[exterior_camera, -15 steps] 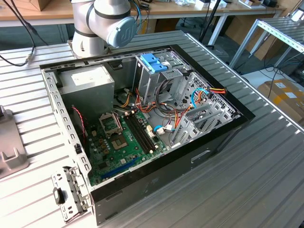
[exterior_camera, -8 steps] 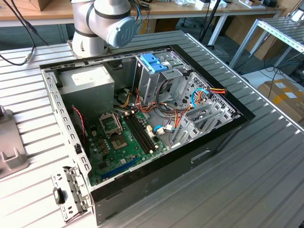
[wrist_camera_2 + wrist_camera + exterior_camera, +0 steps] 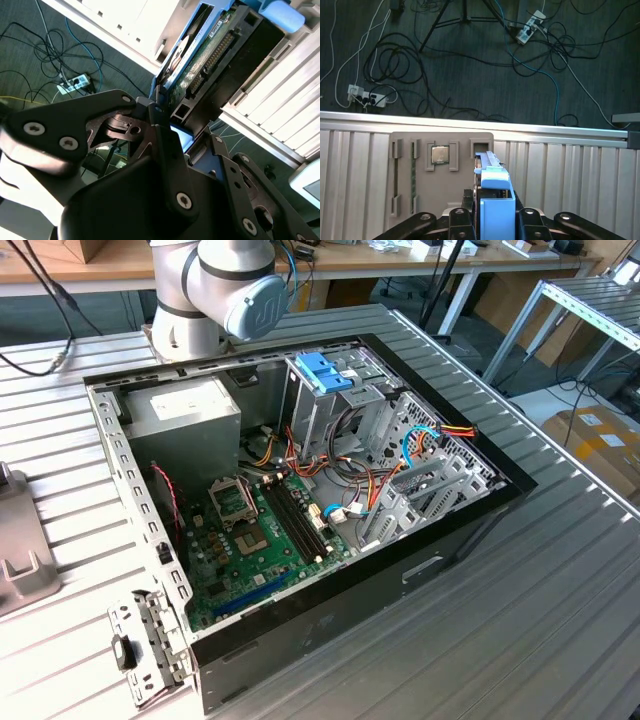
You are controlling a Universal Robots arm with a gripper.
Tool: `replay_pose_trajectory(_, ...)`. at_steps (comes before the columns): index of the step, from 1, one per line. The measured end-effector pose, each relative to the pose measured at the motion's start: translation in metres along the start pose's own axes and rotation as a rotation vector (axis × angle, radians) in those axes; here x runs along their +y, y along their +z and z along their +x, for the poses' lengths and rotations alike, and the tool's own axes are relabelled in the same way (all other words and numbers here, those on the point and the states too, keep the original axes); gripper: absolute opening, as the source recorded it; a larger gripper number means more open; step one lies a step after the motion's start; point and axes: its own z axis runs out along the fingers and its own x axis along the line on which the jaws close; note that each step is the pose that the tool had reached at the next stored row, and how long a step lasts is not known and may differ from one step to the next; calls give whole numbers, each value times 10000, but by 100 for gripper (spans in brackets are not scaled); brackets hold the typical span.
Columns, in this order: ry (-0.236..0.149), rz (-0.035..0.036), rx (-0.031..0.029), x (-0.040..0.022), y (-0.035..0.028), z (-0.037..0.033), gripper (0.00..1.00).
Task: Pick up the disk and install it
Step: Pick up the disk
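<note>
Surface: ribbed metal table [image 3: 570, 165], with cables strewn over the dark floor [image 3: 470, 65] beyond its edge.
Pincer: gripper [image 3: 495, 220] drawn narrow, its fingers pressed against both flanks of the disk [image 3: 202, 62].
Disk: on edge between the fingers, blue rail [image 3: 492, 175] outward, over the grey tray [image 3: 440, 200].
Tray: processor chip [image 3: 439, 155] in one pocket, thin green stick [image 3: 413, 172] in a slot.
Case: open computer case [image 3: 300, 620] on the table holds a motherboard [image 3: 260, 540], a grey box [image 3: 185, 415] and a blue-topped cage [image 3: 325, 370].
</note>
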Motion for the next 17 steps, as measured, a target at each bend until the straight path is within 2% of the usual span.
replay_pose_trajectory(10, 0, 2, -1, 3, -80, -2, 37)
replay_pose_trajectory(17, 0, 2, -1, 7, -158, -4, 37)
